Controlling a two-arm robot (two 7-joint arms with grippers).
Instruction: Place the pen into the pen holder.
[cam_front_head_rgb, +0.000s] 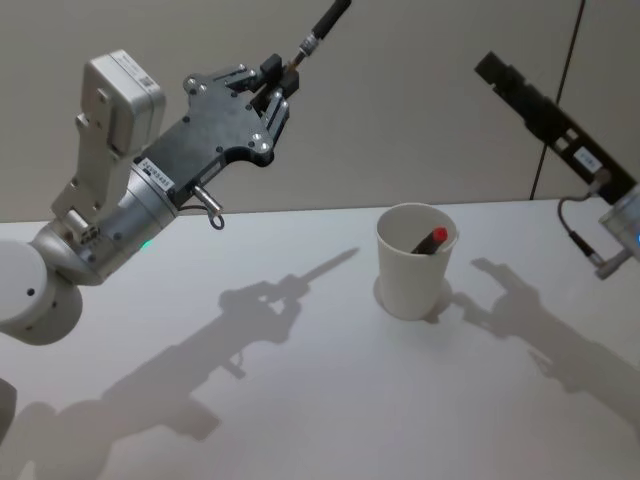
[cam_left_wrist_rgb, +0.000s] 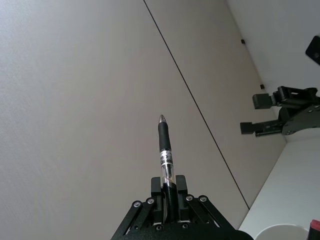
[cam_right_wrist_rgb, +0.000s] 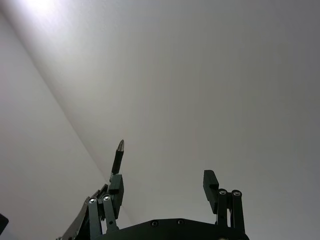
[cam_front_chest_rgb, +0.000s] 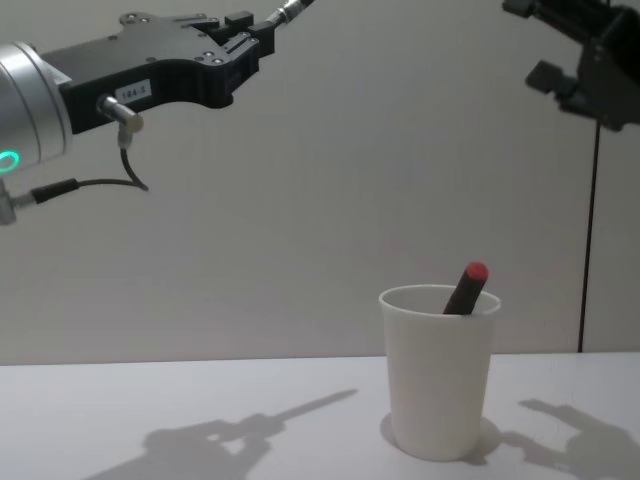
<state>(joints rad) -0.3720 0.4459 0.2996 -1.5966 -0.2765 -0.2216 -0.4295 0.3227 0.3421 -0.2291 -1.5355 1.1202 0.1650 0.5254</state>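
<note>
The left gripper (cam_front_head_rgb: 275, 88) clamps the pen (cam_front_head_rgb: 320, 28) by its back end, high and left of the cup (cam_front_head_rgb: 412, 275), likely for clearance; the right gripper (cam_right_wrist_rgb: 164, 186) hangs open.

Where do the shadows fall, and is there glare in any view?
Head view: shadows of the left claw with its pen and of the right claw fall on the table either side of the white paper cup; right wrist view: glare on the wall.
</note>
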